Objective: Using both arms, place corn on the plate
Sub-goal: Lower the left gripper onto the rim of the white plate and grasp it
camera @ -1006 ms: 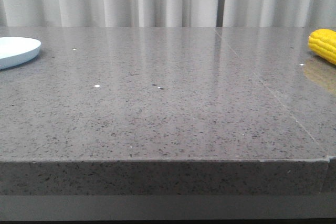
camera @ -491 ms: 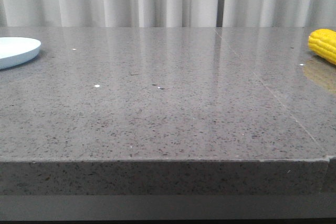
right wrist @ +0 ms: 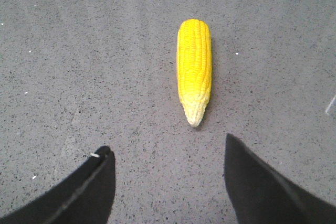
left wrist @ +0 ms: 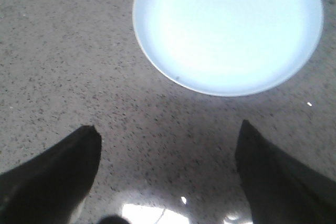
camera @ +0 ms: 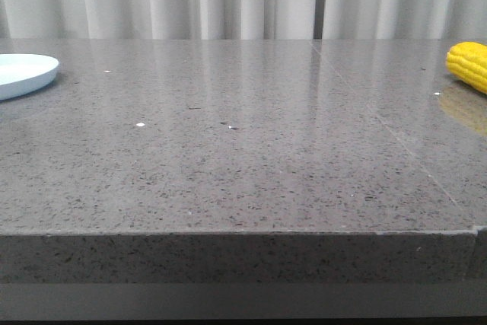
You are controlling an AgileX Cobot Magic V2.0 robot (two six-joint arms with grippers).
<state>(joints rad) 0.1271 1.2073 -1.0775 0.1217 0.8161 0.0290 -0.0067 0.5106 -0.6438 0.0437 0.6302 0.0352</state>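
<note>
Pale pleated curtains back a speckled grey stone table. At its far left sits the round, shallow pale-blue plate, empty, with the left gripper hanging just short of it, fingers spread wide and empty. At the far right lies the bright yellow corn cob, pale tip pointing at the right gripper, likewise spread and nearer, long axis running straight away

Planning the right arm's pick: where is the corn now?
In the front view the corn lies at the table's far right edge, opposite the plate; in the right wrist view it lies beyond the open right gripper.
</note>
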